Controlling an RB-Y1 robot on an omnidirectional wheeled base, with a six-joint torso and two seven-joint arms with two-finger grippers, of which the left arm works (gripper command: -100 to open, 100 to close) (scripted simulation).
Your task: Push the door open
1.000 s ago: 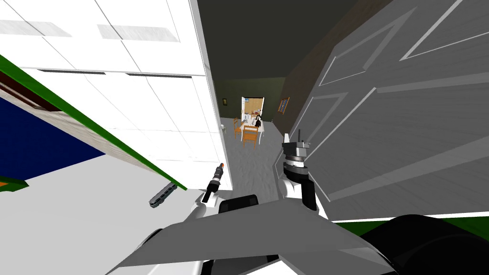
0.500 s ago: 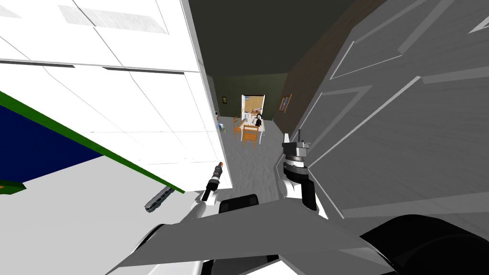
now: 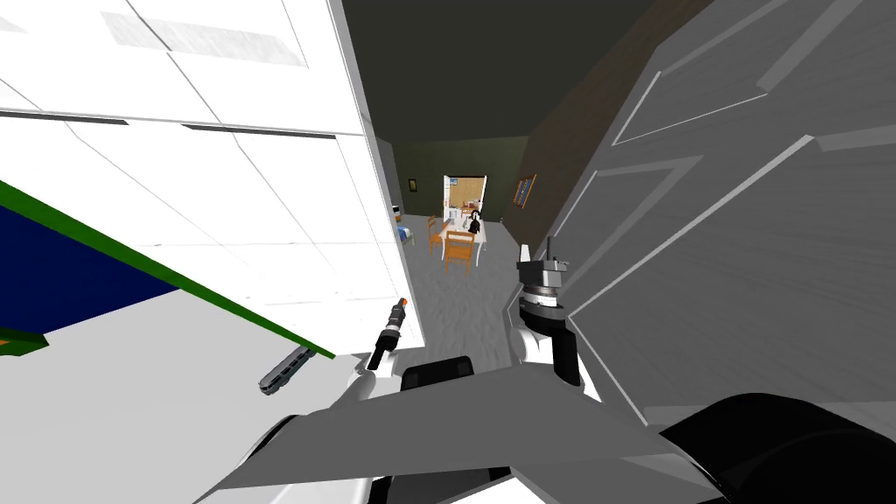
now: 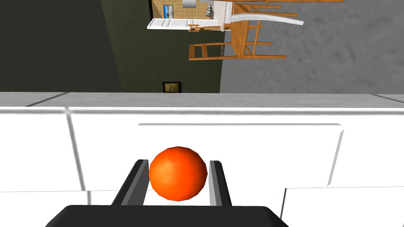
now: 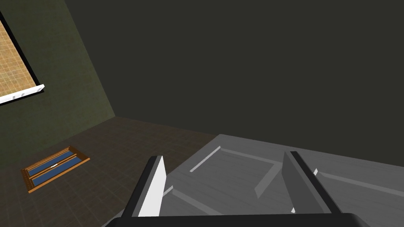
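Grey panelled door (image 3: 744, 262) takes up the right side of the head view, close beside the right gripper (image 5: 224, 157).
The right gripper's fingers stand spread, with the door's panels behind them. At lower centre, the left gripper (image 3: 400, 308) pinches an orange ball (image 4: 178, 173) in front of a white panelled surface (image 3: 262, 219). Wooden chairs (image 3: 458, 247) stand mid-frame.

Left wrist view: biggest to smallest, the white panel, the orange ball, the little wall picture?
1. white panel
2. wall picture
3. orange ball, though being so near the camera makes it look bigger
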